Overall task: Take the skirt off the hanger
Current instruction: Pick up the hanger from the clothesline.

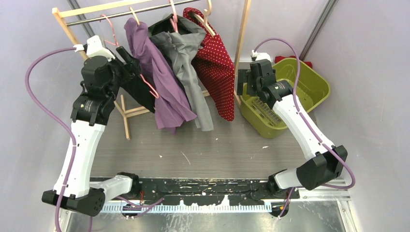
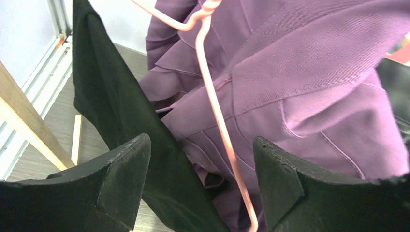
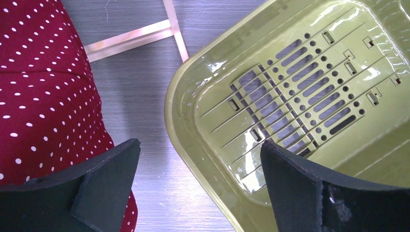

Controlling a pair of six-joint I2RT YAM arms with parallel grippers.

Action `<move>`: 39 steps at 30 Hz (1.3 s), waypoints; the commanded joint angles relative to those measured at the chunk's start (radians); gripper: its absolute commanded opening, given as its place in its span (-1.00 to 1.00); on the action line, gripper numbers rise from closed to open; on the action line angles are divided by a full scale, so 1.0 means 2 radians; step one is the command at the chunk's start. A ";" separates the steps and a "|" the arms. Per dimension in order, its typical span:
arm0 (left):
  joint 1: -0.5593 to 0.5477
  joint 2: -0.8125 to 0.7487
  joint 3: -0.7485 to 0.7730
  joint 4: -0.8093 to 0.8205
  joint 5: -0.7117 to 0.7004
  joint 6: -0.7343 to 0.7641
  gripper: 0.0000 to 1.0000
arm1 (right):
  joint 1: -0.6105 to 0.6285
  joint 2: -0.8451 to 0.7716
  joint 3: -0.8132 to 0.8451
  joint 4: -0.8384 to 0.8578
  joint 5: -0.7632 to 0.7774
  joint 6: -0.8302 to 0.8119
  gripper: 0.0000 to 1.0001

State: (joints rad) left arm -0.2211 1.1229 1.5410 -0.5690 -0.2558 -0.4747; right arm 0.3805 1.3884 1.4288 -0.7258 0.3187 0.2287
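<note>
Because the left gripper [image 2: 200,150] stands wide open and grips nothing, the black skirt [image 2: 121,111] and a wire of the pink hanger [image 2: 212,106] hang free between its jaws, running lengthwise down the gap. A purple garment [image 2: 300,72] lies just behind. The right gripper [image 3: 200,150], also open and empty, hovers over the green basket [image 3: 176,130], well apart. How the skirt is fastened to the hanger is hidden.

Black skirt [image 1: 141,95] mostly hidden behind left arm [image 1: 96,77]; pink hanger [image 2: 216,113] cut off at bottom edge.
</note>
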 commanded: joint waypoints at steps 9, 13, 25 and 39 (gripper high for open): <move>-0.002 0.023 0.000 0.029 -0.065 -0.007 -0.05 | 0.002 0.003 0.016 0.021 -0.046 -0.030 1.00; -0.002 0.027 0.007 0.019 -0.060 0.008 -0.37 | 0.002 0.006 0.014 0.025 -0.040 -0.028 0.99; -0.002 0.045 0.009 0.061 -0.045 0.113 -0.61 | 0.002 0.021 0.005 0.033 -0.062 -0.018 1.00; -0.002 0.025 -0.024 0.095 -0.035 0.162 -0.63 | 0.002 0.018 -0.002 0.034 -0.054 -0.025 0.99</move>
State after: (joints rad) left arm -0.2214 1.2190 1.4918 -0.4385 -0.3214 -0.1871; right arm 0.3805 1.4380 1.4212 -0.7033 0.1978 0.1894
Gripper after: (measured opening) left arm 0.281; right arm 0.997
